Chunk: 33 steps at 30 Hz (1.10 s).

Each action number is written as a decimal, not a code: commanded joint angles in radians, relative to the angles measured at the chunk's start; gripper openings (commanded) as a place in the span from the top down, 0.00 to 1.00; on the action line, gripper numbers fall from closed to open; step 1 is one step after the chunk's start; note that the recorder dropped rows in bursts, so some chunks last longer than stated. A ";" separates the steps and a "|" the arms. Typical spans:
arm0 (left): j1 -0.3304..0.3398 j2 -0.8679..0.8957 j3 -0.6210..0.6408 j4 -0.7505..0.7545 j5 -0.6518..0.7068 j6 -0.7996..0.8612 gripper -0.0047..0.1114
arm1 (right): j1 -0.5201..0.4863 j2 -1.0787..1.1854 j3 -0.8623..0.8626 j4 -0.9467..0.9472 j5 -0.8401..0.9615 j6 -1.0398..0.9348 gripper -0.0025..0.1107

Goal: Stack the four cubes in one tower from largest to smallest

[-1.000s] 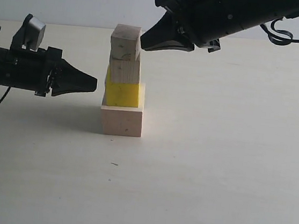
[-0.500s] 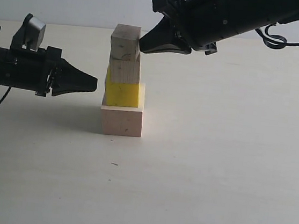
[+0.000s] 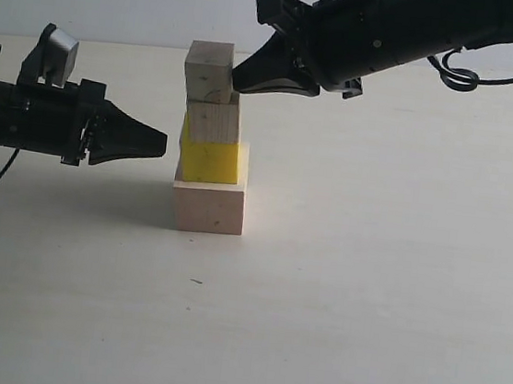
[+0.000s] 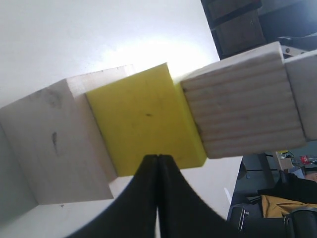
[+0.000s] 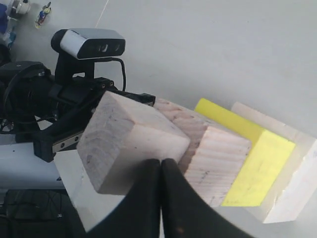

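The tower stands mid-table: the large pale wood cube (image 3: 208, 206) at the bottom, the yellow cube (image 3: 209, 160) on it, a small wood cube (image 3: 213, 121) above, and another small wood cube (image 3: 208, 72) on top, shifted left and overhanging. My right gripper (image 3: 237, 79) is shut with nothing in it, its tip pressed against the top cube's (image 5: 131, 146) right side. My left gripper (image 3: 162, 143) is shut and empty, level with the yellow cube (image 4: 146, 119) and a short way left of it, not touching.
The pale tabletop (image 3: 366, 288) spreads around the tower. The left arm's wrist camera (image 5: 89, 43) faces the tower from the left side. Dark furniture (image 4: 233, 22) lies beyond the table's edge.
My right gripper moved left and pushed the top cube leftward, so it now overhangs the cube beneath. The left gripper has not moved.
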 commanded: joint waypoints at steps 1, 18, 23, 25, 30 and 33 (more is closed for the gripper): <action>-0.001 -0.012 0.000 -0.009 0.008 0.001 0.96 | 0.002 -0.001 0.002 0.012 -0.008 -0.027 0.98; -0.001 -0.012 0.000 -0.009 0.008 0.003 0.96 | 0.000 -0.001 0.002 0.012 -0.033 -0.063 0.98; -0.001 -0.012 0.000 -0.009 0.008 0.003 0.96 | 0.000 -0.003 0.002 0.012 -0.033 -0.069 0.98; -0.001 -0.012 0.000 -0.009 0.010 0.003 0.96 | 0.000 -0.014 0.002 0.012 -0.045 -0.069 0.98; 0.012 -0.042 0.000 -0.007 0.018 0.005 0.96 | 0.000 -0.076 0.002 -0.082 -0.167 -0.048 0.98; 0.038 -0.083 0.000 -0.007 -0.017 0.005 0.96 | -0.011 -0.129 0.002 -0.251 -0.256 0.001 0.98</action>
